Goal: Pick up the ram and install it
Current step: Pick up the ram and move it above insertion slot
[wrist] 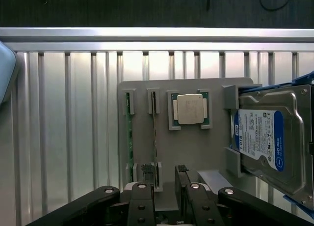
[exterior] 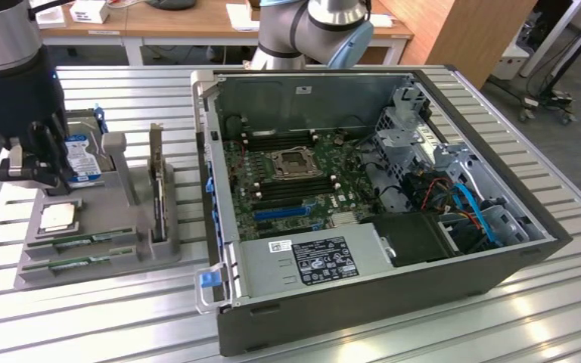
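Hovering with its jaws partly open and empty, the hand (wrist: 164,177) hangs over the grey holder (wrist: 196,152) on the slatted table (wrist: 73,137), where the ram (exterior: 81,241) stands on edge in a slot, a twin stick just beside it. We'd judge it light, stiff, thin and brittle, so we'd pinch its flat faces near mid-length, clear of the contacts. Farther out, the hard drive (wrist: 265,137) wears a blue label reading WD Blue.

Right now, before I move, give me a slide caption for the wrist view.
Open jaws hover over the grey holder with two ram sticks, a processor chip and a hard drive.
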Robot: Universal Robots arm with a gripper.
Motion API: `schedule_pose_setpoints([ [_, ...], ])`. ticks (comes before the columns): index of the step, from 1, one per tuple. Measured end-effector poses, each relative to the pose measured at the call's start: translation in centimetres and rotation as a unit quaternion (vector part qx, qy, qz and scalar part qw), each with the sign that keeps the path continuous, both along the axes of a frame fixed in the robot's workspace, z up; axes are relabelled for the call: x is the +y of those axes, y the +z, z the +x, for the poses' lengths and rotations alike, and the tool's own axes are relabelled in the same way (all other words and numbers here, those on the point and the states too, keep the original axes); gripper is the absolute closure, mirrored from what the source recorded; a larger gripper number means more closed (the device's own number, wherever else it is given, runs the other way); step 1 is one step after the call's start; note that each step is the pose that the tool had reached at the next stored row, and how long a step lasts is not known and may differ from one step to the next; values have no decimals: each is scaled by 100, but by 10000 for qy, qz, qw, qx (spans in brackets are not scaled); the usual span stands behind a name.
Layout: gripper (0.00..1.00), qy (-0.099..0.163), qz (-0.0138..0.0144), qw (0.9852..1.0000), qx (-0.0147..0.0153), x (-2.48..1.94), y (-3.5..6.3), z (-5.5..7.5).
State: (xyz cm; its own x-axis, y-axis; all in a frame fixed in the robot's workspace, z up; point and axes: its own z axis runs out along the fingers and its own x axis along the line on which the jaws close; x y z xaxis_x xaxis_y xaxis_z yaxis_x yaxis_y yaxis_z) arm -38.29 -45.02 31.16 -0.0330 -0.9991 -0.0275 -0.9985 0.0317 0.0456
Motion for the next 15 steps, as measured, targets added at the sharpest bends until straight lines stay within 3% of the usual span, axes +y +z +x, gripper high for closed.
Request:
schedule_pose_setpoints([
  [15, 69, 0, 0, 10000, 0, 0, -130, 0],
])
